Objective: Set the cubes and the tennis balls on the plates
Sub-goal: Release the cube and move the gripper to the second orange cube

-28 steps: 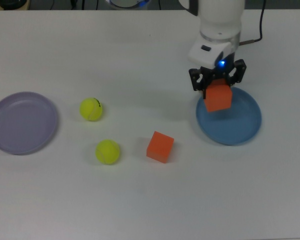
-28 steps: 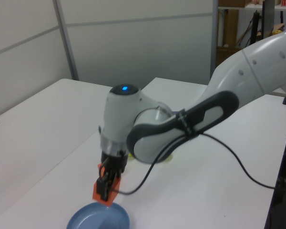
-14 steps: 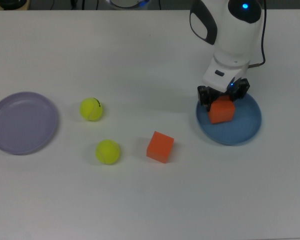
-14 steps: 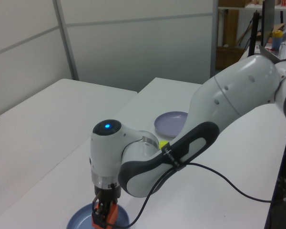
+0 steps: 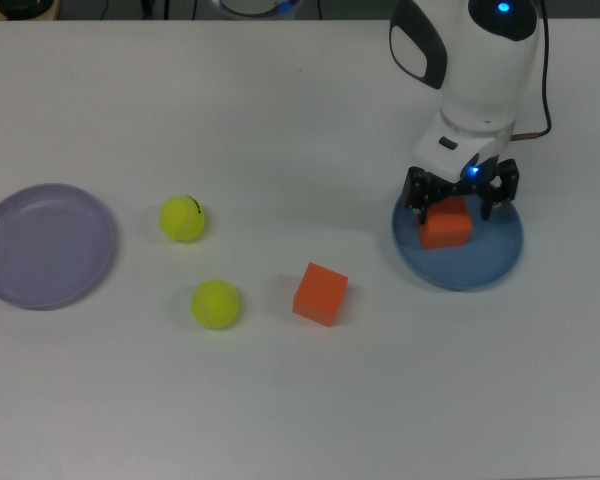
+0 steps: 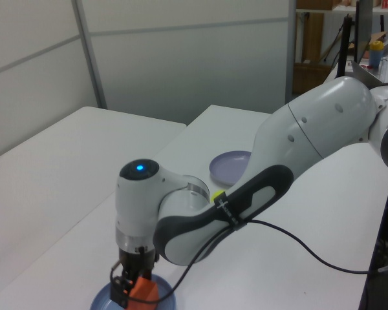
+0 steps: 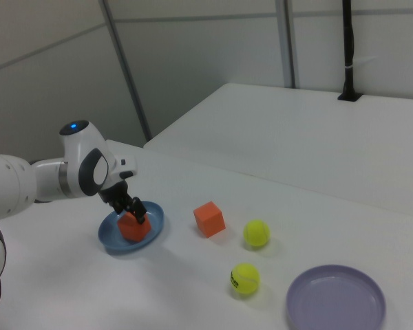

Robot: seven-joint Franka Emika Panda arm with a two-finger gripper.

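Note:
One orange cube [image 5: 446,224] [image 7: 132,227] [image 6: 143,292] rests on the blue plate [image 5: 488,268] [image 7: 155,216]. My gripper [image 5: 459,199] [image 7: 131,207] stands open low over it, a finger on either side and apart from it. A second orange cube [image 5: 320,293] [image 7: 209,218] sits on the table, to the top view's left of the blue plate. Further left in the top view lie two tennis balls, one with a black mark [image 5: 183,218] [image 7: 245,278], the other plain [image 5: 215,303] [image 7: 257,234]. The lavender plate [image 5: 45,245] [image 7: 335,299] [image 6: 231,166] holds nothing.
The white table carries only these things. My arm's white body [image 6: 200,213] fills much of the left view and hides the second orange cube there. A black cable [image 6: 310,245] trails across the table.
The cube came down from above the blue plate onto it. My fingers then spread and let it go; the other cube, balls and lavender plate stayed put.

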